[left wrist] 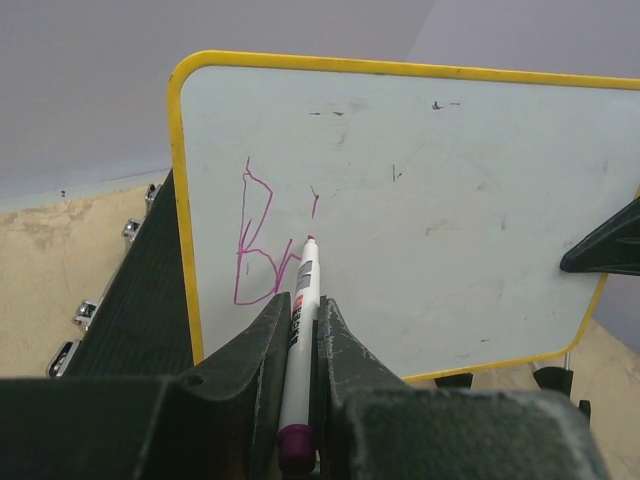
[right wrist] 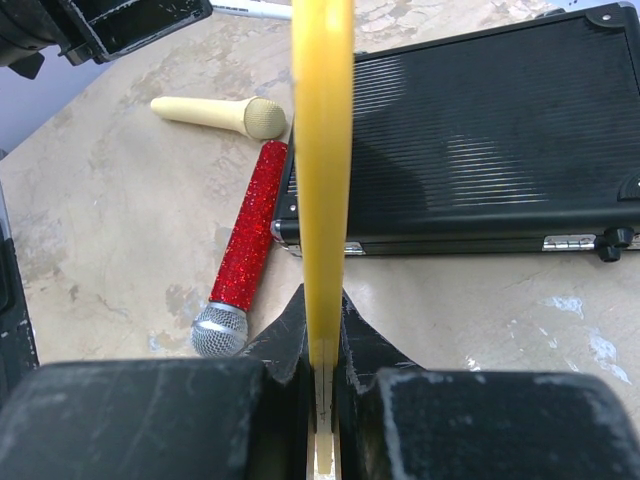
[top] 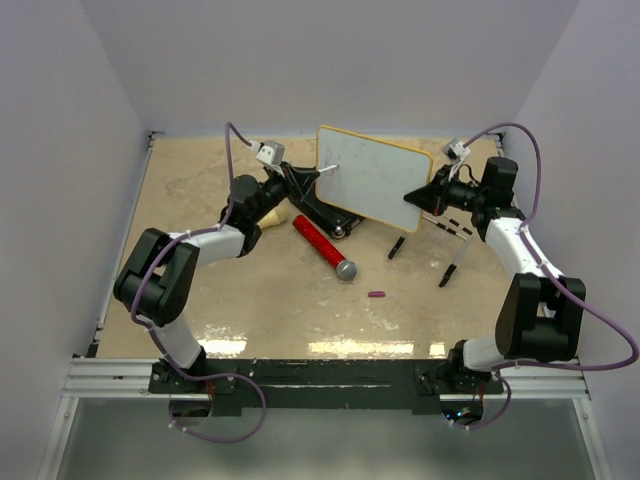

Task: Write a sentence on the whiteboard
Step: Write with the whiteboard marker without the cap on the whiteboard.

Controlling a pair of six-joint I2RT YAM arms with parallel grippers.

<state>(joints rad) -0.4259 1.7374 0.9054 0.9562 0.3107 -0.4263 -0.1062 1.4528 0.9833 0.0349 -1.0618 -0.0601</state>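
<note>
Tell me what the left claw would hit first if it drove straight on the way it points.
The whiteboard, just right of the purple letters. The marker clamped in the left claw leads, its tip seemingly at the surface, though contact is unclear.

**Occlusions, crops, illegible bits**

Top view: the whiteboard (top: 375, 178) covers most of the black case (top: 322, 212), and the sentence (left wrist: 262, 250) is too small to see. The thin dark items by the right arm are too small to name.

Left wrist view: the whiteboard's right edge is cropped. The marker (left wrist: 304, 272) barrel is half buried in the left gripper (left wrist: 302, 303). After "Br" the strokes are unreadable.

Right wrist view: the whiteboard is edge-on, face unseen, top cropped, bottom hidden in the right gripper (right wrist: 322, 312). The case's right end is cropped.
</note>
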